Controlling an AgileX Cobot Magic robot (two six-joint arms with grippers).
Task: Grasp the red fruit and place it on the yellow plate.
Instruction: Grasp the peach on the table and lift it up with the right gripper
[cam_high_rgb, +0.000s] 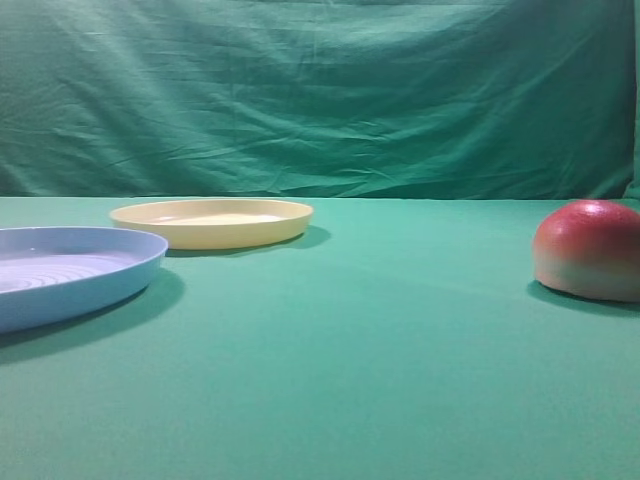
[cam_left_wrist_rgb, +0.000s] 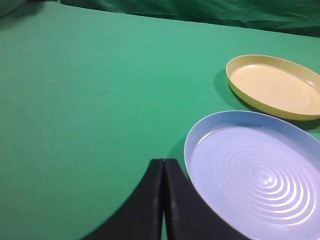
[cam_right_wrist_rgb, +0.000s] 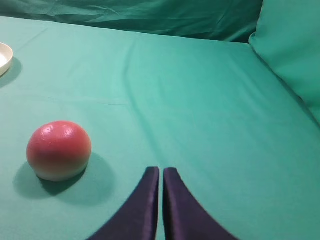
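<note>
- No legible text, label, brand, number or sign found in any of the three views.
- Yellow plate (cam_high_rgb: 212, 222): plain surface, unmarked (concentric moulded rings only, seen from the left wrist camera).
- Light blue plate (cam_left_wrist_rgb: 255, 172): ridged rings, no lettering or stamp visible.
- Red fruit (cam_right_wrist_rgb: 59, 149): smooth skin, no sticker or print.
- Green cloth (cam_high_rgb: 330, 370) over table and backdrop: bare of tags or printed marks.
- Left gripper (cam_left_wrist_rgb: 163, 165) and right gripper (cam_right_wrist_rgb: 161, 172): dark fingers pressed together, no visible markings.
</note>
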